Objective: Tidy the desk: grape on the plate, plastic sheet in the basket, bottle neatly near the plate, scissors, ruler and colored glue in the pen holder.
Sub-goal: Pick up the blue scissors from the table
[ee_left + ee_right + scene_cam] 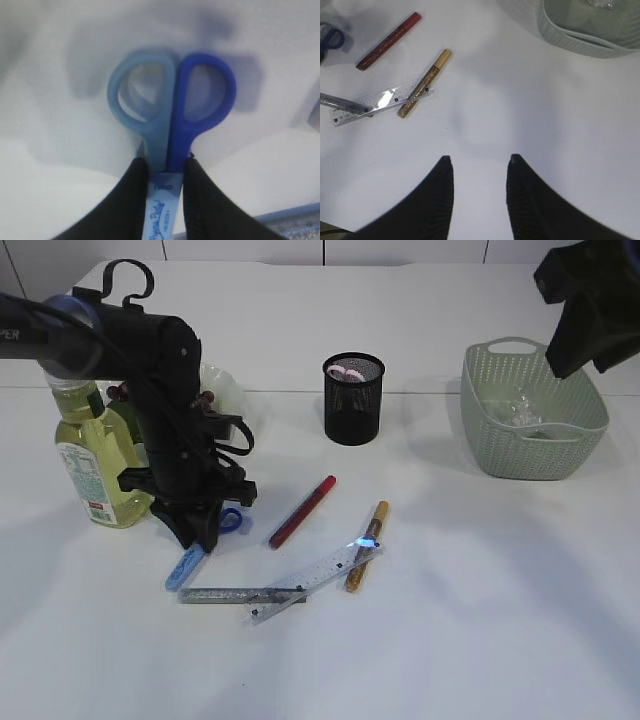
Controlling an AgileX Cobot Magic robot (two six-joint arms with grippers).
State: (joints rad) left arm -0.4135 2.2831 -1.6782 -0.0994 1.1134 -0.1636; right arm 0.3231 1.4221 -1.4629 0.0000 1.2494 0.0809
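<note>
My left gripper (205, 535) (166, 162) is shut on the blue scissors (230, 520) (170, 110), its fingers pressed on both sides just below the handles, low over the table. The right gripper (479, 160) hangs open and holds nothing, high at the back right (580, 310). The clear ruler (315, 580) (380, 102) lies across a silver glue pen (240, 594). A gold one (367, 545) (425, 82) and a red one (302, 510) (389, 41) lie nearby. The bottle (90, 460) stands at the left. The arm mostly hides the plate (228, 390) and the dark grape (118, 392).
The black mesh pen holder (354, 398) stands at the back middle with pink handles inside. At the back right is the green basket (530, 440) (580, 37), with a clear plastic sheet (522, 408) in it. Bare white table spans the front and right.
</note>
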